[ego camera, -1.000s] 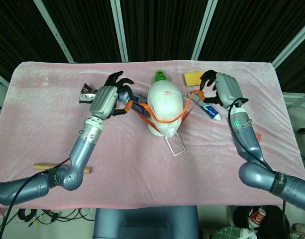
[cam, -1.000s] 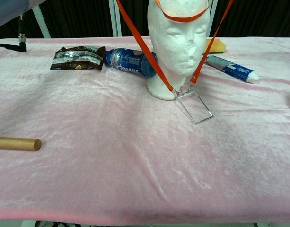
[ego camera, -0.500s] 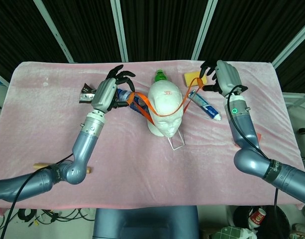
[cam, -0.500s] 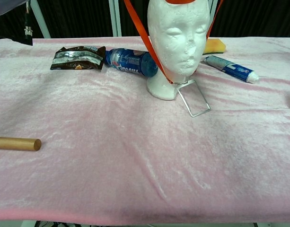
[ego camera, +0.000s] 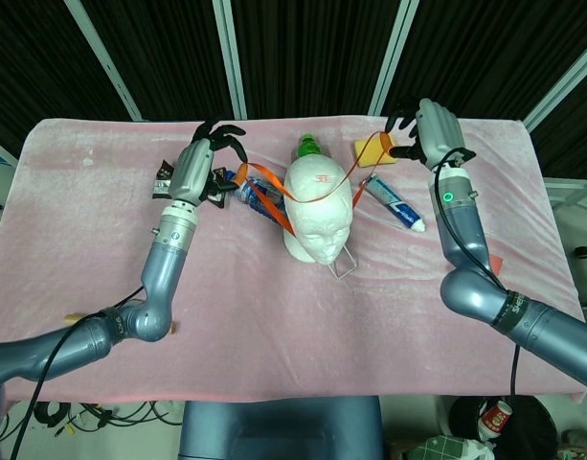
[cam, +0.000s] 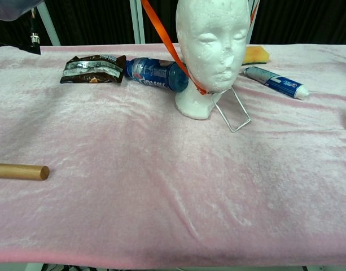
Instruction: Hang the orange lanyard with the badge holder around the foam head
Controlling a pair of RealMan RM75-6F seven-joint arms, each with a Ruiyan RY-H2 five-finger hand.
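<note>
The white foam head (ego camera: 317, 216) stands upright mid-table, facing me (cam: 212, 45). The orange lanyard (ego camera: 266, 179) hangs in a slack curve over the crown of the head between my two raised hands. My left hand (ego camera: 201, 163) holds its left side and my right hand (ego camera: 429, 134) pinches its right side near the back edge. One strap (cam: 164, 39) runs down past the head's cheek to the neck. The clear badge holder (cam: 232, 111) hangs there, tilted up off the cloth against the base. Neither hand shows in the chest view.
On the pink cloth (cam: 161, 214) lie a blue bottle (cam: 156, 73) and a snack packet (cam: 93, 68) left of the head. A toothpaste tube (cam: 277, 82) and yellow sponge (cam: 254, 55) lie to its right, a green-capped bottle (ego camera: 309, 149) behind it, a wooden dowel (cam: 17, 171) front left.
Both hands have moved up and toward the back of the table with the lanyard. The strap slid from the forehead over the crown, and the badge holder lifted and drew in to the neck.
</note>
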